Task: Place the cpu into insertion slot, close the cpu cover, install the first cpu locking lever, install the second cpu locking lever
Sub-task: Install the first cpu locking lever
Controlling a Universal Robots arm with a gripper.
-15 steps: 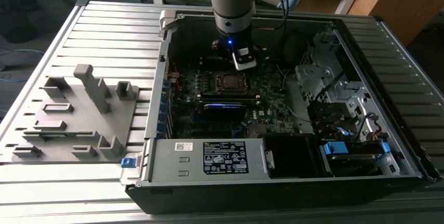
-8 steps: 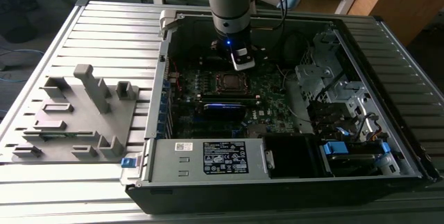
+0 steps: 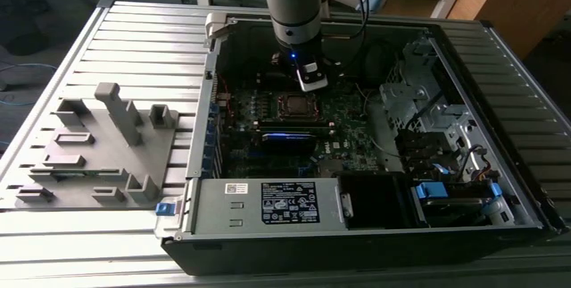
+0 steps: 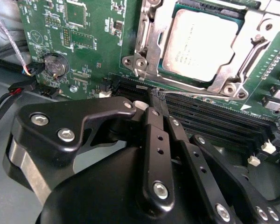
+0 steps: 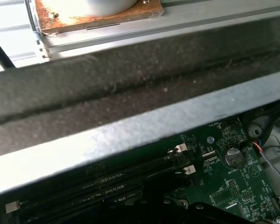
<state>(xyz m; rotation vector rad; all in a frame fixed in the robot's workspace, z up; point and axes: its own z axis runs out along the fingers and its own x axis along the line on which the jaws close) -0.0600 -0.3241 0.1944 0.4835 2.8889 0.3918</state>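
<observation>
The tool [image 4: 157, 95] is seen closed, its fingertips brought together with no gap. They rest at the end of a thin locking lever [image 4: 205, 94]; whether the wire is actually pinched between them cannot be told. The cpu [image 4: 200, 42] is found just beyond the fingertips, seated flat in the insertion slot [image 3: 295, 104]. The cpu cover [image 4: 151, 37] is lowered around it, so that the silvery face shows through the window.

The lever work is judged to be the step in hand. It would be done well if the wire were pushed down and sideways along its own arc. The tips should be kept clear of the memory slots [image 4: 210, 114] directly beneath them, and the cover should be watched so that it is not lifted.

One cpu, one insertion slot and one cpu cover are counted. One lever is made out along the socket edge nearest the tool. A second lever [image 4: 252, 53] appears to run along an adjoining edge. About four memory slots are counted, and one coin battery [image 4: 53, 65].
</observation>
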